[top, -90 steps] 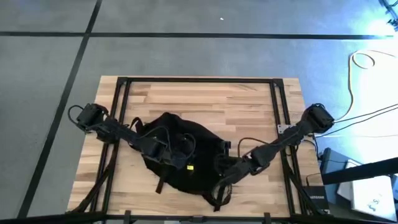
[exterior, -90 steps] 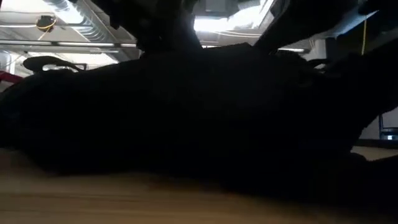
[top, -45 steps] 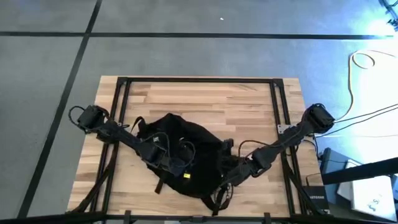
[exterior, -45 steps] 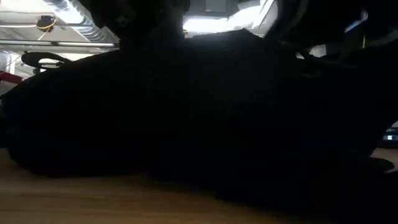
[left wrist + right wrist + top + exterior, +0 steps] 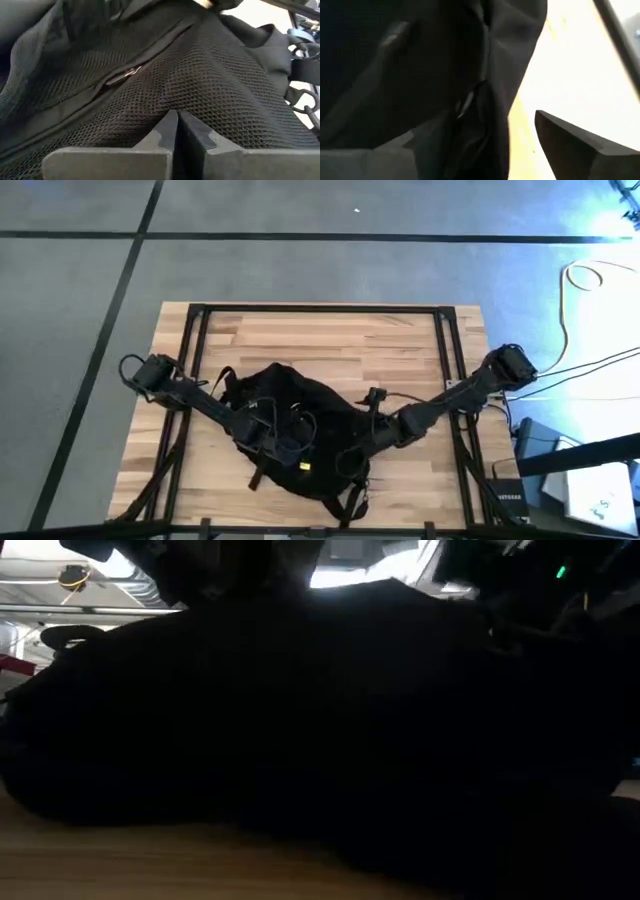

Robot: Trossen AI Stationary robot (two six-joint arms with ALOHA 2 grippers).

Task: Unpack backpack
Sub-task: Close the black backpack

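The backpack is lying mid-table with both arms bearing on it. The left gripper is pressing its closed, empty fingers into the mesh just short of a zipper pull, probably steadying the bag. The right gripper is spread wide, fabric lying between its fingers. The low view is showing mostly dark fabric, hiding any contents.

text: none readable | backpack: no lettering visible on its upper side | small yellow tag on backpack: too small to read | table: unmarked
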